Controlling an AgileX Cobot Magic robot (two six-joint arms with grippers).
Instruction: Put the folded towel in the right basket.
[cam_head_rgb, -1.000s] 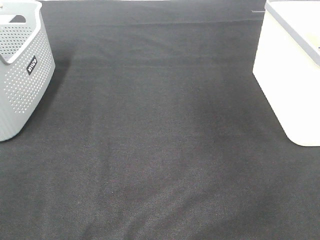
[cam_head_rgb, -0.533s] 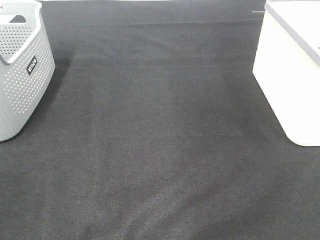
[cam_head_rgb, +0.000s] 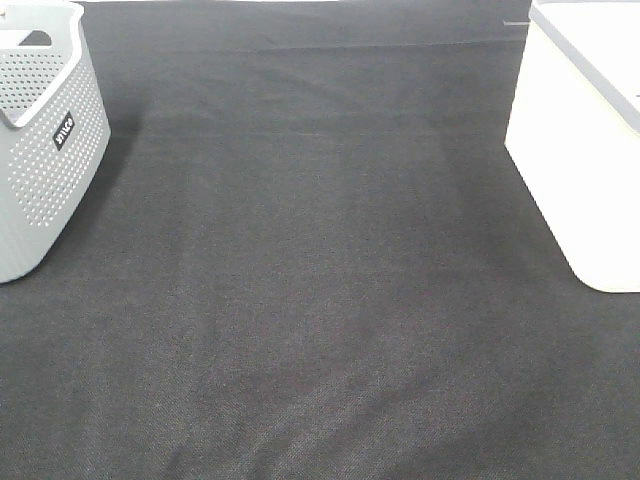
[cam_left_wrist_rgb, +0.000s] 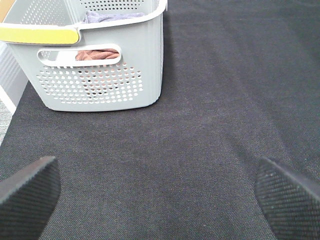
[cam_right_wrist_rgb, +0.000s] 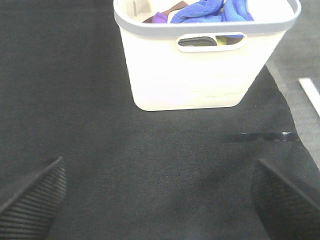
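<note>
The right basket (cam_head_rgb: 585, 150) is white with a grey rim and stands at the right edge of the exterior view. In the right wrist view the basket (cam_right_wrist_rgb: 205, 75) holds a blue towel (cam_right_wrist_rgb: 210, 11) with other cloth beside it. My right gripper (cam_right_wrist_rgb: 160, 200) is open and empty, a short way in front of that basket. The left basket (cam_head_rgb: 40, 130) is grey and perforated; in the left wrist view this basket (cam_left_wrist_rgb: 100, 60) holds a purple cloth (cam_left_wrist_rgb: 107, 16) and a reddish cloth (cam_left_wrist_rgb: 97, 54). My left gripper (cam_left_wrist_rgb: 160, 197) is open and empty in front of it.
A black cloth (cam_head_rgb: 320, 280) covers the table between the two baskets. No arm shows in the exterior view. A bare grey surface with a white strip (cam_right_wrist_rgb: 311, 92) lies beyond the cloth's edge near the white basket.
</note>
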